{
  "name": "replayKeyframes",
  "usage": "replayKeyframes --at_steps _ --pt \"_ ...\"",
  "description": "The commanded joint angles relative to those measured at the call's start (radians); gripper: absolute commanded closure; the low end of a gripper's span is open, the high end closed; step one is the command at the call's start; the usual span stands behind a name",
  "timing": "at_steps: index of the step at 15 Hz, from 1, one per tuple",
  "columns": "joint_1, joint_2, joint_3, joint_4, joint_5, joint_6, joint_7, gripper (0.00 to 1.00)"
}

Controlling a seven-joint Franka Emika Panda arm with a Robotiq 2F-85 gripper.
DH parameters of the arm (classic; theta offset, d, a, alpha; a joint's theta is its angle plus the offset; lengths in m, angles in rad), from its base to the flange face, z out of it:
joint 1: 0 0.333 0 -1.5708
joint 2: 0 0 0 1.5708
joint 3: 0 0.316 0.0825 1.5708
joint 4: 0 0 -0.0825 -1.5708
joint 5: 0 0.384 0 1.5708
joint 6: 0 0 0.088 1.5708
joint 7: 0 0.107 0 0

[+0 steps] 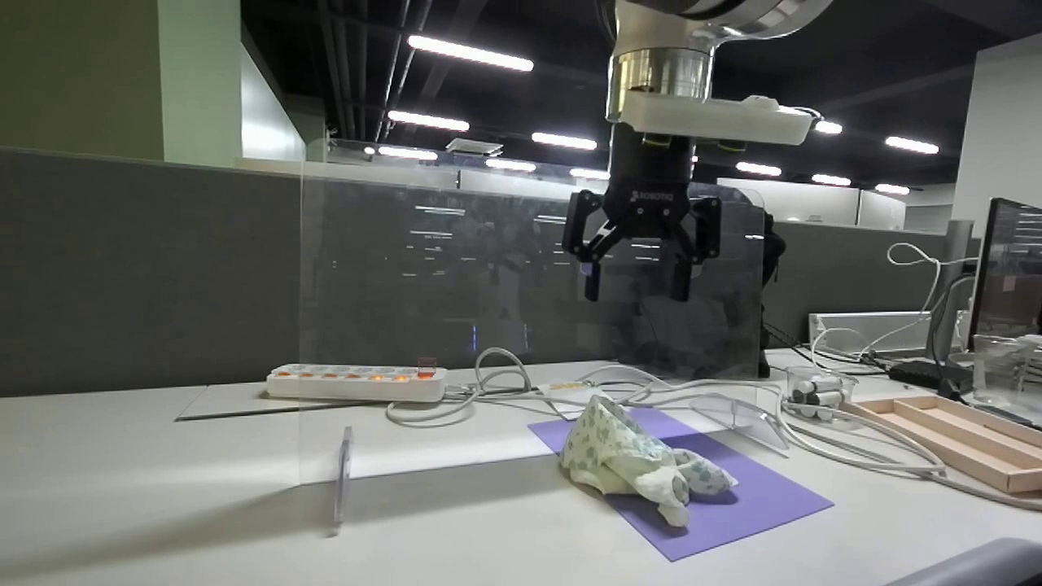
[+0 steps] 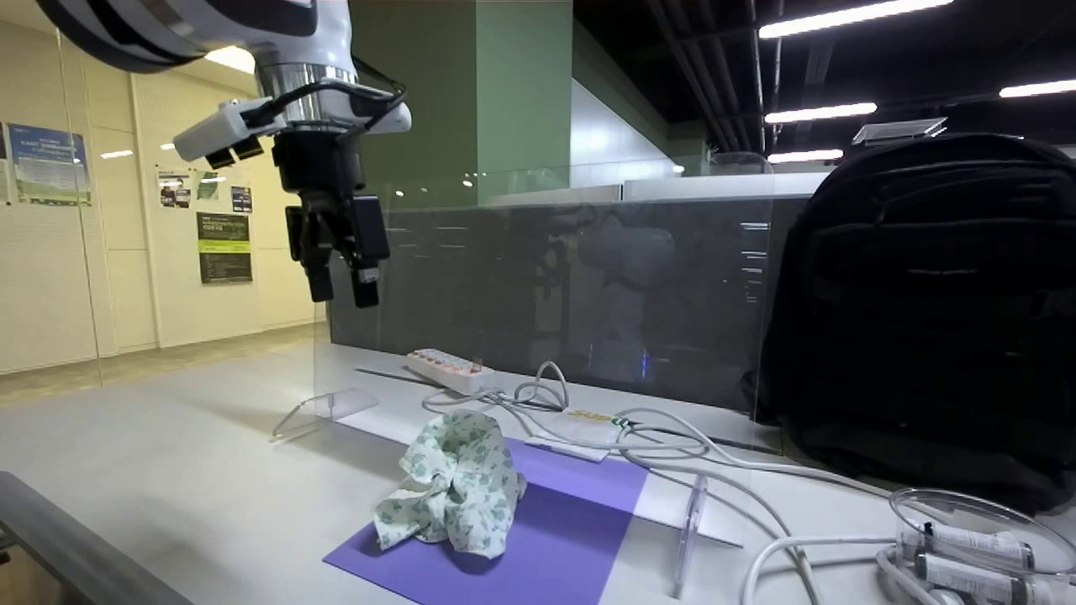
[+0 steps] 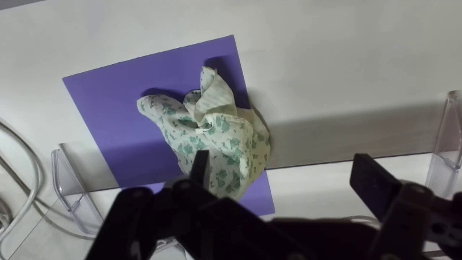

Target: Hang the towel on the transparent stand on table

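- In an exterior view, the white bench point(image 1: 163, 456) runs along a grey cubicle partition point(image 1: 146, 277), with a pale green pillar point(image 1: 199, 81) behind and fluorescent tubes point(image 1: 470, 54) glowing under a dark ceiling point(image 1: 562, 24).
- The transparent stand point(image 1: 505, 309) rises from the bench as a broad upright panel point(image 1: 456, 277) between two clear feet point(image 1: 342, 480), streaked with reflected light.
- The towel point(image 1: 623, 460), white with a green print, lies crumpled on a purple sheet point(image 1: 757, 496) by the panel's lower edge; whether cloth and panel touch I cannot tell.
- The end effector point(image 1: 637, 286) hangs higher than the towel and well apart from it, fingers point(image 1: 593, 285) spread.
- To the right there sit a clear cup point(image 1: 845, 391), a divided pale tray point(image 1: 969, 448) and a monitor point(image 1: 1009, 268); a power strip point(image 1: 356, 382) with lit orange switches point(image 1: 377, 378) shows partly through the panel.
- In an exterior view, a black backpack point(image 2: 933, 319) stands by the partition, beside the stand, and white cables point(image 2: 841, 541) loop over the bench past a white packet point(image 2: 572, 430) with yellow and green lettering.
- Beyond the bench, a strip of tan floor point(image 2: 286, 335) meets a cream wall point(image 2: 42, 269) hung with posters point(image 2: 225, 248).
- In the wrist view, the sheet lies aslant on the bench, the towel bunched toward its right side as seen there, and a soft shadow point(image 3: 353, 130) crosses sheet and bench. The fingers stand wide apart, one hiding a little of the towel.
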Motion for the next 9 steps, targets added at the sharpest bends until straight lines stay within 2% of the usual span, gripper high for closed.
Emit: replayKeyframes --at_steps 1,9 --pt "-0.039 0.019 0.017 -0.027 -0.059 0.104 0.064 0.0" --pt "-0.086 0.238 -0.052 -0.047 -0.039 0.337 0.011 0.0"
